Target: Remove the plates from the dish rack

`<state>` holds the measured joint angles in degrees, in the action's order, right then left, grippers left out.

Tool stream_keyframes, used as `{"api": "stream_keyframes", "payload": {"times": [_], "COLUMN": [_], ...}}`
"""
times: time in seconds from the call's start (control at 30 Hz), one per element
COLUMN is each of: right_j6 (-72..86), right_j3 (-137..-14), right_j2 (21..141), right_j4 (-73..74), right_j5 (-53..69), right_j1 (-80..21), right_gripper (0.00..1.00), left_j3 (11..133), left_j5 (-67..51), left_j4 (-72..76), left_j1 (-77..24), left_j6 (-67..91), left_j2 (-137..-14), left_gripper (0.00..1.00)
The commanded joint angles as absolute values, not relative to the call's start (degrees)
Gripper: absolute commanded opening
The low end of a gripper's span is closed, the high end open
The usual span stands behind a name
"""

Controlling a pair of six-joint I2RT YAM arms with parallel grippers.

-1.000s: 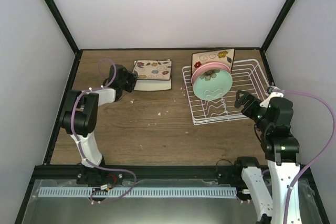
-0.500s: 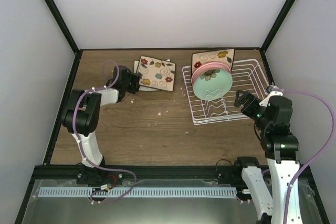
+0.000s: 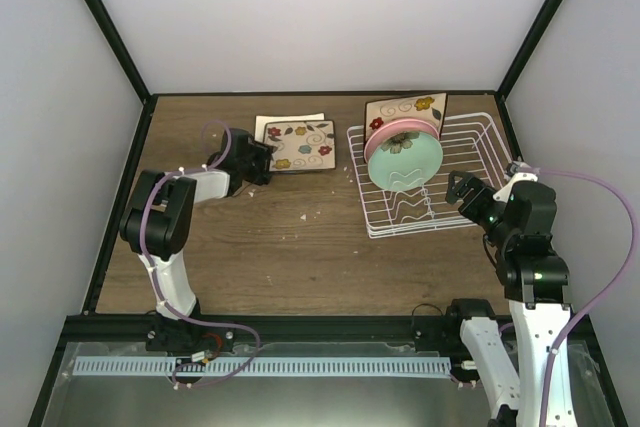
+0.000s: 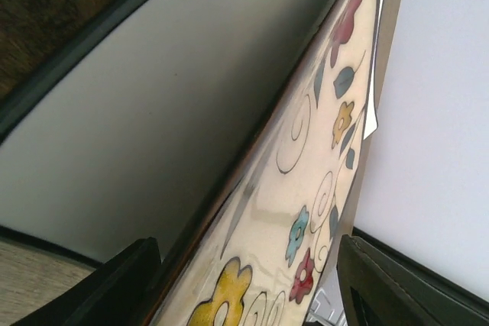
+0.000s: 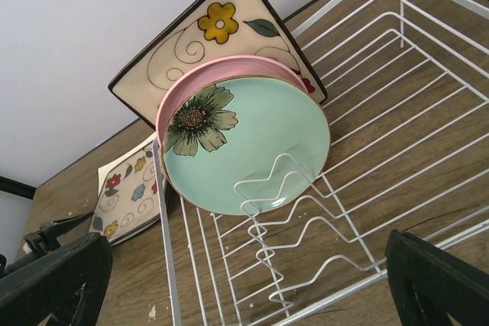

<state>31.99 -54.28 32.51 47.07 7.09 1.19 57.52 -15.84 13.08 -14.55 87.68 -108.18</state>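
Observation:
A square cream plate with coloured flowers [image 3: 298,143] is tilted over a plain cream plate [image 3: 290,120] at the back left of the table. My left gripper [image 3: 257,159] is at its left edge; in the left wrist view the floral plate [image 4: 306,188] runs between the parted fingers of the left gripper [image 4: 248,288], which is open. The white wire dish rack [image 3: 470,147] holds a mint-green plate [image 5: 252,150], a pink plate [image 5: 229,62] behind it and a square floral plate [image 5: 191,36] at the back. My right gripper [image 3: 462,190] is open over the rack's front right corner, holding nothing.
Small crumbs [image 3: 305,215] lie on the wooden table in front of the stack. White walls and black frame posts [image 3: 530,37] close in the back and sides. The rack's front rows of wavy dividers [image 5: 321,265] carry nothing.
The left jaws have gone from shut to open. The floral plate, tilted up half a second ago, is now lower but still tilted over the plain plate. The right arm has barely moved.

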Motion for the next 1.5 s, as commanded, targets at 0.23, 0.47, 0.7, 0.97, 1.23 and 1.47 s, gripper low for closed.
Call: {"api": "stream_keyframes", "payload": {"times": [0.23,0.47,0.7,0.97,1.23,1.47], "right_j6": [31.16,31.2,31.2,31.37,31.52,31.47], "right_j3": [-55.55,-55.11,-55.28,-55.22,-54.98,-55.19], "right_j2": [32.12,31.82,31.75,31.48,31.46,31.43], "right_j4": [46.88,47.01,47.19,47.38,47.33,47.68], "right_j5": [6.78,6.84,6.5,6.39,6.68,6.81], "right_j1": [0.66,0.66,0.63,0.63,0.66,0.62], "right_gripper": [1.0,1.0,1.0,1.0,1.0,1.0], "left_j3": [57.05,58.52,61.54,62.43,63.23,63.29], "left_j5": [-16.95,-17.95,-18.08,-18.31,-18.04,-17.27], "left_j4": [12.34,5.56,-3.76,-6.99,-8.92,-5.4], "left_j1": [-13.62,-12.32,-12.13,-12.13,-12.13,-11.82], "left_j6": [89.18,89.09,87.76,87.8,87.35,88.28], "left_j2": [-107.52,-107.92,-107.61,-106.18,-105.51,-108.04], "left_gripper": [0.8,0.98,1.0,1.0,1.0,1.0]}}
